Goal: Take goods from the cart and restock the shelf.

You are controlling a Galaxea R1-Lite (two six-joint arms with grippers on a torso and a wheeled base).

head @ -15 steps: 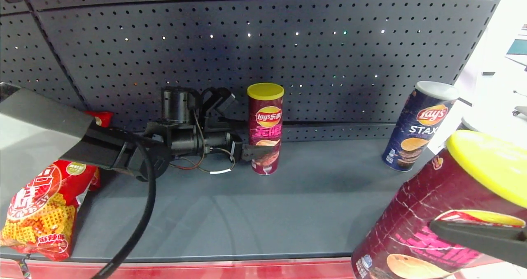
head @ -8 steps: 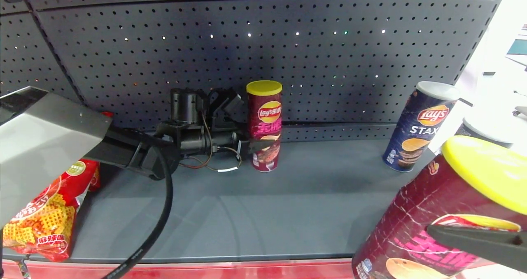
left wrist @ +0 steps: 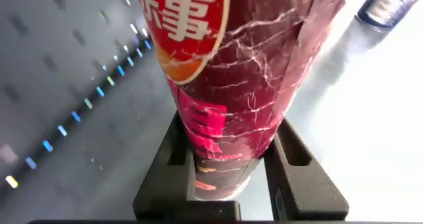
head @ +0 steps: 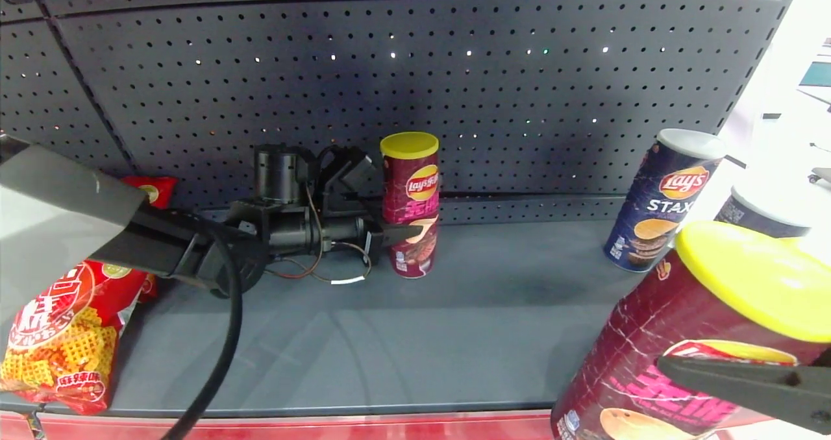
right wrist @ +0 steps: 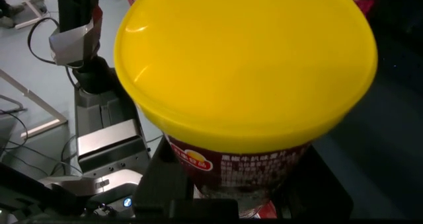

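The grey shelf (head: 493, 323) spans the head view, with a perforated back panel (head: 454, 76) rising behind it.

Nearest the camera, at the front right and out past the shelf's front edge, is a maroon crisp can (head: 682, 336) with a yellow lid (right wrist: 244, 65). It is tilted, with its top leaning to the right. The right pincer (right wrist: 244, 184) is clenched on its middle, one dark finger (head: 740, 378) lying across the label.

A red bag of lattice crisps (head: 58, 336) lies at the shelf's front left corner, partly under the left arm.

At the right end of the shelf stands a blue crisp can (head: 662, 200) with a white lid, leaning slightly. Just beyond it at the right edge is a dark can (head: 759, 209) with a white lid, half hidden by the yellow lid.

A second maroon crisp can (head: 410, 187), also yellow-lidded, is upright near the back panel at mid shelf. The left pincer (head: 412, 232) comes in from the left and grasps it low on the body, a finger (left wrist: 297, 178) on each side. Whether its base touches the shelf cannot be told.

A small red packet (head: 152, 187) sits against the back panel behind the left arm.
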